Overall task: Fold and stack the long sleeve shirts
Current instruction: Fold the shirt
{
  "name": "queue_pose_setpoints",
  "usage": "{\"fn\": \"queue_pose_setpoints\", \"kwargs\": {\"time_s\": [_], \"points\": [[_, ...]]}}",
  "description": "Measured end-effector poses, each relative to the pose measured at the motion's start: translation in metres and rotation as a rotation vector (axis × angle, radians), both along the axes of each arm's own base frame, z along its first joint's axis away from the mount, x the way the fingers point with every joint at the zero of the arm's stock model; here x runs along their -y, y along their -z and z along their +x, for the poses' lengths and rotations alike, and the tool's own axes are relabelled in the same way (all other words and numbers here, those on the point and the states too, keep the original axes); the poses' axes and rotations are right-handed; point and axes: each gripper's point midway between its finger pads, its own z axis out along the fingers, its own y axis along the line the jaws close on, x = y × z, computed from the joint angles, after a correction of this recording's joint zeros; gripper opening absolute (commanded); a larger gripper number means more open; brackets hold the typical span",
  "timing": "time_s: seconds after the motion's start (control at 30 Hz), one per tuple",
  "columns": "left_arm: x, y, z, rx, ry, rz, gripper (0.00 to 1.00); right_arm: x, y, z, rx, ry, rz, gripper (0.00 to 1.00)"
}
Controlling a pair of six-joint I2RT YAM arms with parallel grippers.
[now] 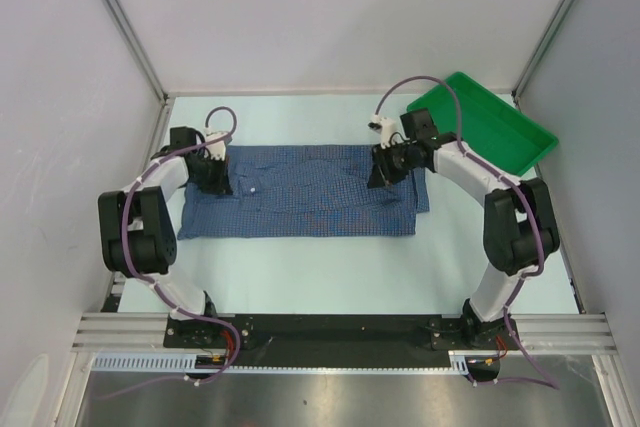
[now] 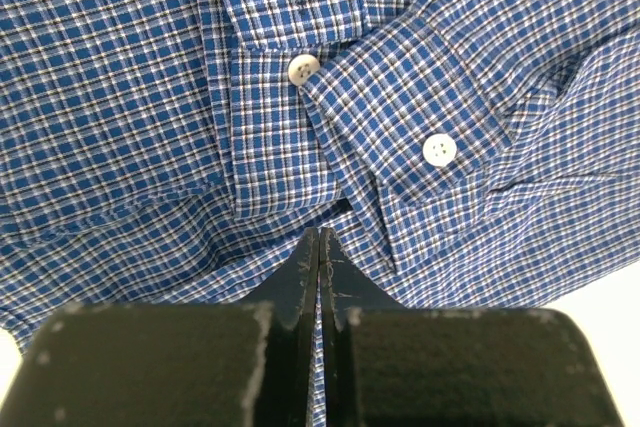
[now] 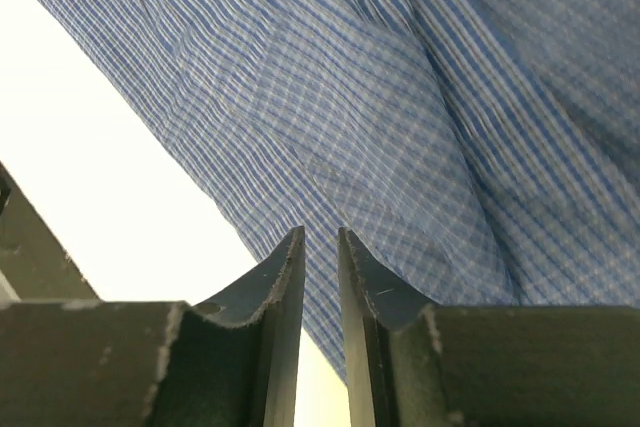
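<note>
Blue checked cloth, the long sleeve shirt (image 1: 300, 202) lies spread flat across the middle of the worktop (image 1: 320, 272), its length running left to right, with a green tray (image 1: 495, 132) at the far right corner. The left hand (image 1: 222, 185) is closed by the white buttons (image 2: 303, 69); I cannot tell whether it pinches cloth. The right hand (image 1: 385, 175), over the shirt's right end, has its jaws slightly parted, with nothing seen between them. The shirt looks light and limp and will likely sag, so edges and corners seem the best hold.

Soft matt woven cloth shirt (image 1: 310, 202), glossy green plastic tray (image 1: 490, 127), smooth table (image 1: 300, 267).
</note>
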Motion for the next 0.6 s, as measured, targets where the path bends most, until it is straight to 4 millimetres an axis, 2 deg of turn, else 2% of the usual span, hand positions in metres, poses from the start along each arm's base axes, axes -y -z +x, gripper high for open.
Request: {"fn": "queue_pose_setpoints", "kwargs": {"time_s": [0.07, 0.1, 0.13, 0.17, 0.27, 0.37, 0.47, 0.53, 0.6], "points": [[-0.001, 0.001, 0.0, 0.004, 0.015, 0.013, 0.27, -0.011, -0.002, 0.005, 0.03, -0.013, -0.003, 0.24], [0.0, 0.0, -0.001, 0.01, 0.033, 0.01, 0.4, -0.016, 0.001, 0.006, 0.033, -0.019, -0.007, 0.24], [0.002, -0.002, -0.001, 0.015, 0.053, 0.007, 0.45, -0.019, 0.007, 0.009, 0.029, -0.019, -0.018, 0.24], [0.004, -0.005, 0.0, 0.023, 0.078, 0.005, 0.54, -0.021, 0.012, 0.012, 0.026, -0.015, -0.027, 0.24], [0.025, -0.028, 0.017, 0.099, 0.18, 0.005, 0.66, -0.016, 0.039, 0.022, -0.004, 0.012, -0.077, 0.23], [0.073, -0.07, 0.055, 0.234, 0.32, -0.013, 0.75, -0.007, 0.063, 0.024, -0.045, 0.038, -0.127, 0.22], [0.134, -0.094, 0.085, 0.337, 0.455, -0.042, 0.78, 0.001, 0.074, 0.026, -0.069, 0.064, -0.151, 0.22], [0.169, -0.091, 0.096, 0.35, 0.523, -0.063, 0.78, 0.005, 0.076, 0.027, -0.077, 0.08, -0.156, 0.21], [0.2, -0.074, 0.103, 0.334, 0.579, -0.078, 0.78, 0.008, 0.077, 0.029, -0.079, 0.093, -0.157, 0.21]]}}
